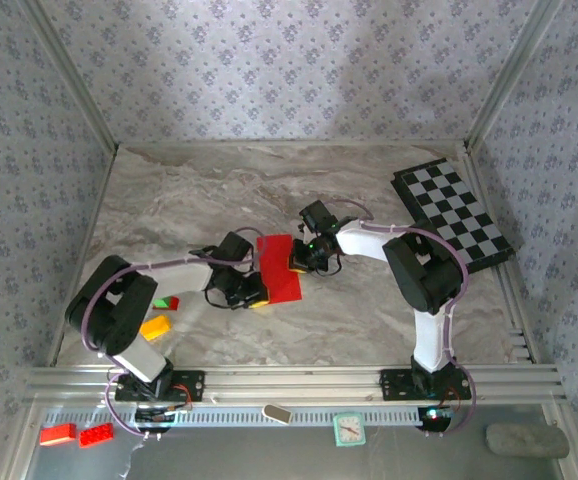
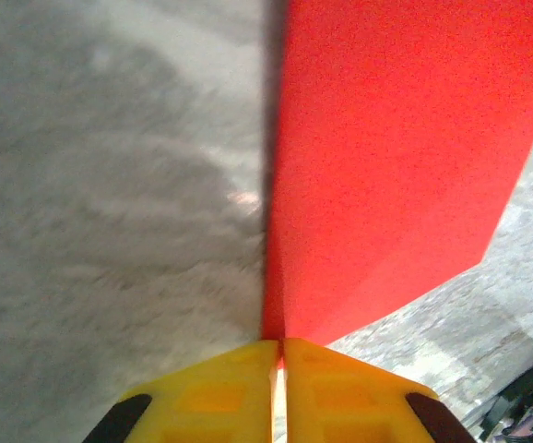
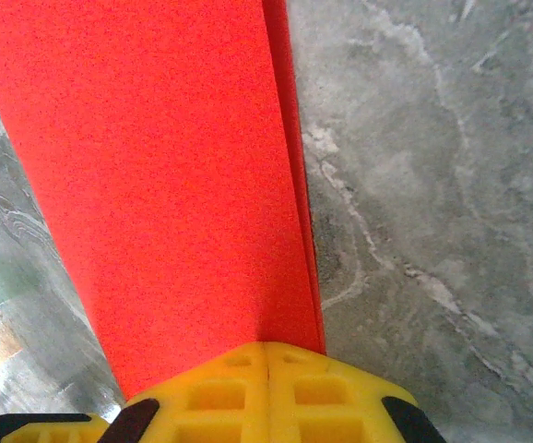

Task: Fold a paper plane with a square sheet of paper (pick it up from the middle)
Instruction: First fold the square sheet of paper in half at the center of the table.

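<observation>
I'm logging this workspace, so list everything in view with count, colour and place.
paper: one, red, table centre
board: one, black-and-white checkered, table's far right
yellow brick: one, yellow, table's near left
green-red brick: one, green and red, beside the yellow brick
red bricks: two, red, below the rail, left
clock: one, teal, below the rail, middle
grey lump: one, grey, below the rail, right
table: one, grey marble, under the paper
left gripper: one, yellow, part open at paper's edge
right gripper: one, yellow, shut on paper

Top camera looks down from behind me; both wrist cameras closely face the thin red paper sheet (image 1: 278, 267).
</observation>
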